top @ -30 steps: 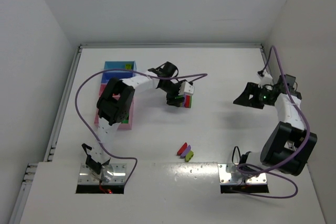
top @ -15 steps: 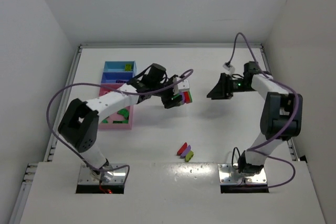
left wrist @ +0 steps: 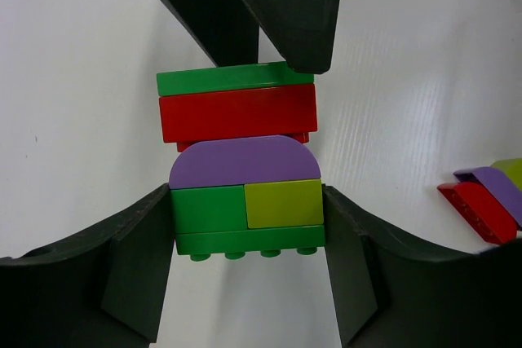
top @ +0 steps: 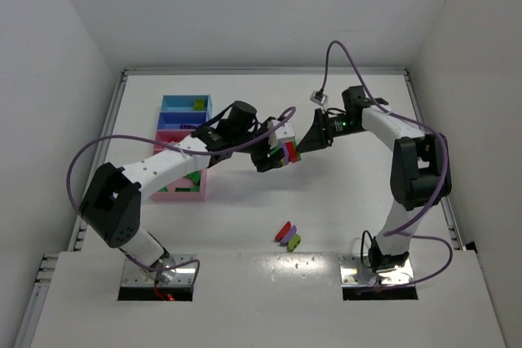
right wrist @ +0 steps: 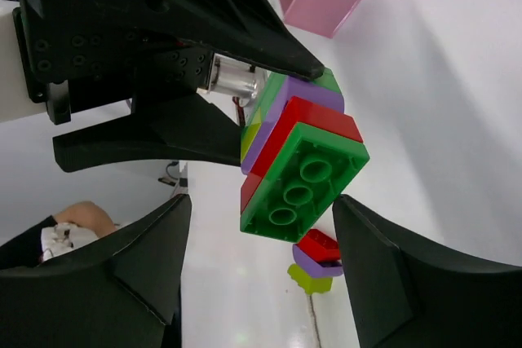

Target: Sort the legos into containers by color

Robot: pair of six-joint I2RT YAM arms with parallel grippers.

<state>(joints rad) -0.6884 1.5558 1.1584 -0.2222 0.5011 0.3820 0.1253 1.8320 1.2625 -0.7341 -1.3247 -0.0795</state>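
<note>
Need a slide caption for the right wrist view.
Left gripper holding the stacked lego block inside the open right gripper, three loose bricks beyond.

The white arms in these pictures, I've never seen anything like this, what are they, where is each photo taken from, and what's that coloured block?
They are two robot arms bolted to a white table. The wide picture comes from a fixed camera above; the two close-ups come from cameras on the wrists, so the dark shapes are both arms' fingers. The left gripper is clamped on a stacked block of green, red, purple and yellow-green bricks. The right gripper is open, its fingers either side of the block's green end. Three loose bricks lie near the front, and a row of blue and pink trays sits at the left.
</note>
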